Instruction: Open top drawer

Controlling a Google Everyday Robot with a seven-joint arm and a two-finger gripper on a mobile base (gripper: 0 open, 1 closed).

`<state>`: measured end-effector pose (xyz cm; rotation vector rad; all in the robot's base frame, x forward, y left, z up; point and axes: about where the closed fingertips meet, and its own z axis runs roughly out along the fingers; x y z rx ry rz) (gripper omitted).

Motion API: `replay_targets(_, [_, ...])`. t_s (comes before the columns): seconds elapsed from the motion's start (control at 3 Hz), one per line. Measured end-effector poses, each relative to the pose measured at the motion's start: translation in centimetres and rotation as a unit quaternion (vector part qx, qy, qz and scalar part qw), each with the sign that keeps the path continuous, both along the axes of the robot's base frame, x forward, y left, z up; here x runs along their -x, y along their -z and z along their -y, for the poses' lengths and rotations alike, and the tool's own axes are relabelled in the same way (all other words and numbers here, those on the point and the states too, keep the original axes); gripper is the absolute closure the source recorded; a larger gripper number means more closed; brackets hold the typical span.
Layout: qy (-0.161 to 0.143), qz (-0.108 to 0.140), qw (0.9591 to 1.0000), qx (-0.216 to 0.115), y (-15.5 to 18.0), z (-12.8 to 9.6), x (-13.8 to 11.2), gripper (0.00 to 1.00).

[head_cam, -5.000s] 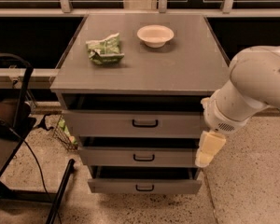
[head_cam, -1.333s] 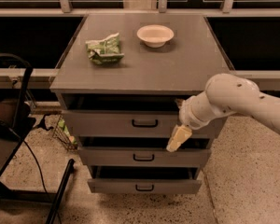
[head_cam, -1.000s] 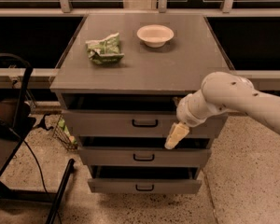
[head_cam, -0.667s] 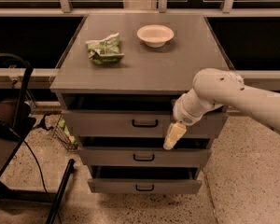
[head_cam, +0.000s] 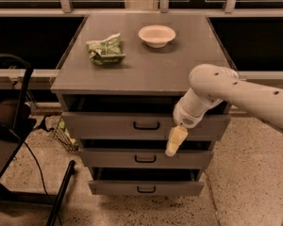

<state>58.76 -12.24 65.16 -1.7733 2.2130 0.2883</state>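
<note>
The top drawer [head_cam: 108,125] is the widest grey front of three, just under the cabinet top, with a small black bar handle [head_cam: 146,125] at its centre. It stands slightly out from the cabinet, with a dark gap above it. My gripper [head_cam: 175,141] hangs pointing down from the white arm [head_cam: 217,91], in front of the drawer's lower edge and a short way right of the handle. It touches nothing that I can see.
Below are the middle drawer [head_cam: 146,158] and bottom drawer [head_cam: 146,187]. On the cabinet top [head_cam: 146,65] lie a green crumpled bag [head_cam: 105,49] and a white bowl [head_cam: 156,35]. A black stand with cables [head_cam: 19,140] is at the left. Speckled floor lies around.
My arm has swung in from the right, and the gripper has moved left and down toward the top drawer's handle. The drawers have not moved.
</note>
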Motion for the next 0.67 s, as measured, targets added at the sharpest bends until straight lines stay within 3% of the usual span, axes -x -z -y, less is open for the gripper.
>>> replay_targets(0.33, [0.000, -0.003, 1.0000, 0.000, -0.3, 0.0, 0.1, 0.00])
replay_targets(0.67, [-0.001, -0.036, 0.9993, 0.001, -1.2, 0.8, 2.6, 0.00])
